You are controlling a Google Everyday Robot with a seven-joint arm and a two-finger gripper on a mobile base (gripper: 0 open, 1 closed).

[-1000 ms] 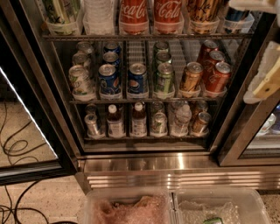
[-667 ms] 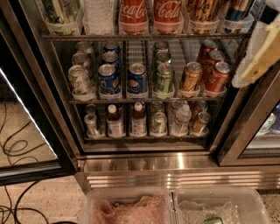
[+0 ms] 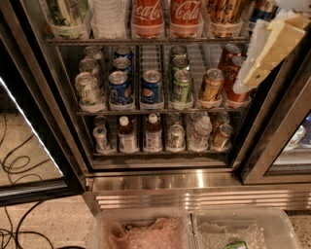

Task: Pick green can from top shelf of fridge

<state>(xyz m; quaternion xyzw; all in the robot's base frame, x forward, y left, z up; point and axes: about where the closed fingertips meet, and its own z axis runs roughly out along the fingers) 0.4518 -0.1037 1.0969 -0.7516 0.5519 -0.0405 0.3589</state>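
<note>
The fridge (image 3: pixel 194 187) stands open in the camera view, with a stainless base and wire racks. The top shelf (image 3: pixel 146 42) runs across the upper edge with clear cup-like holders. The green can (image 3: pixel 68 12), with a light green and white patterned label, stands in the leftmost holder; its top is cut off by the frame. My gripper (image 3: pixel 253 72), cream and white, hangs at the upper right in front of the right end of the top two shelves, far to the right of the green can and apart from it.
Beside the green can stand a white bottle (image 3: pixel 109 17), two Coca-Cola cans (image 3: pixel 148 17) and a gold can (image 3: pixel 226 12). A darker green can (image 3: pixel 181 87) sits among the middle rack's soda cans. The open door (image 3: pixel 34 185) is at left, two plastic bins (image 3: pixel 194 219) below.
My gripper has moved up and to the left, from beside the middle rack's right end to the height of the top shelf. Nothing in the fridge has moved.
</note>
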